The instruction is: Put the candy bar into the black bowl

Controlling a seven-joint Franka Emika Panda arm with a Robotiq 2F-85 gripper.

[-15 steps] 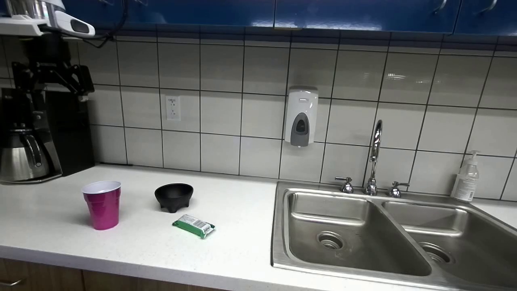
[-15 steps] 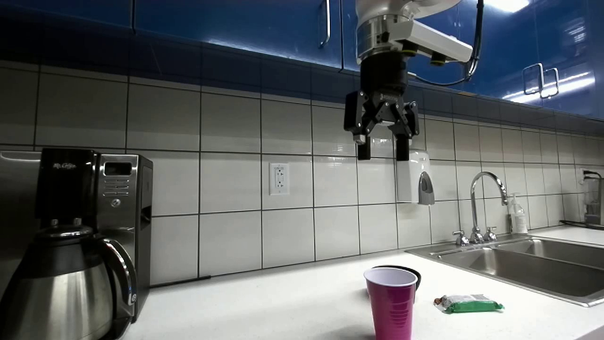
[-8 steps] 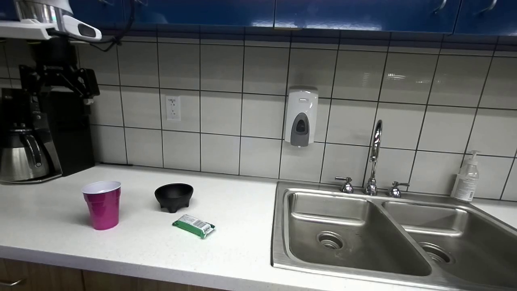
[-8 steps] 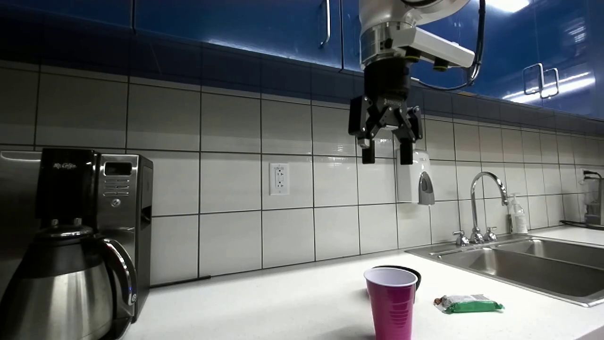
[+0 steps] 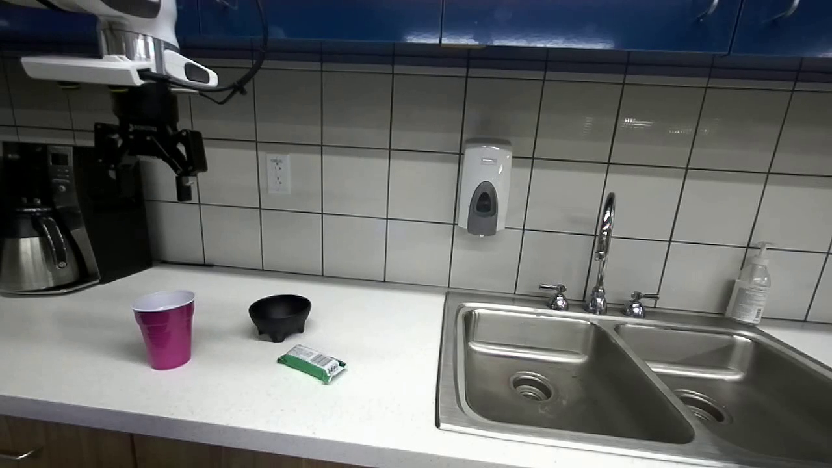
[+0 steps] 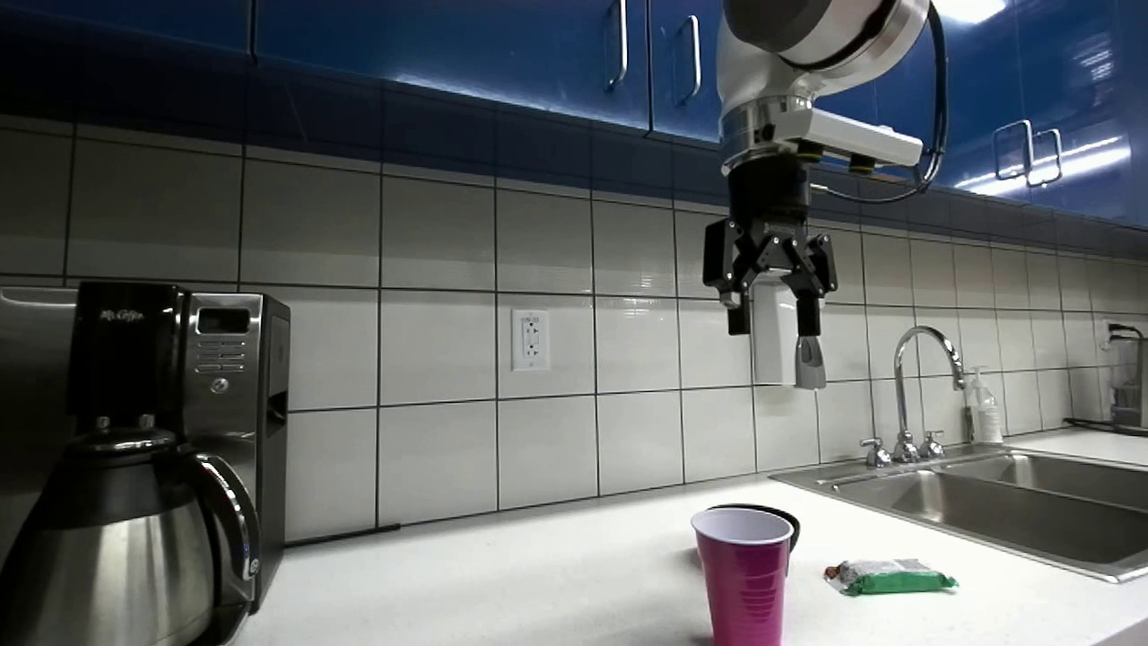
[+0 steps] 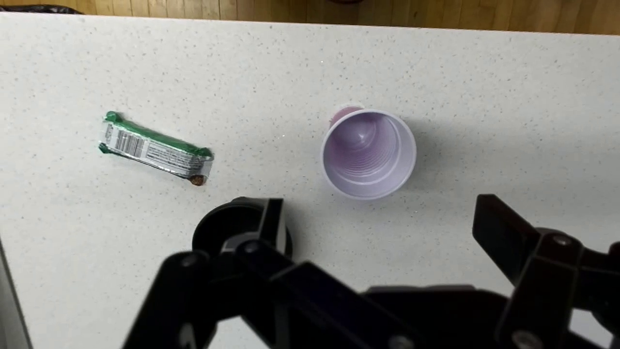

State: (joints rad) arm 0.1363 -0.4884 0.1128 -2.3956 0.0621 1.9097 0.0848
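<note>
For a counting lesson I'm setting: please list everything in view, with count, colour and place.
bar: one, green and white, on counter
bowl: one, black, near bar
cup: one, magenta, on counter
coffee maker: one, black and silver, on counter
carafe: one, silver, in coffee maker
sink: one, silver, in counter
faucet: one, silver, at sink's back
handles: two, silver, flanking faucet
bottle: one, transparent, by sink
dispenser: one, white, on tiles
outlet: one, white, on tiles
tiles: many, whitish, behind counter
counter: one, white, below tiles
cupboards: several, blue, above tiles
panels: two, brown, under counter
floor: one, brown, past counter
unclear items: several, greyish or dark, picture edges
arm: one, mostly white, above counter
jaws: one pair, black, open, above counter
</note>
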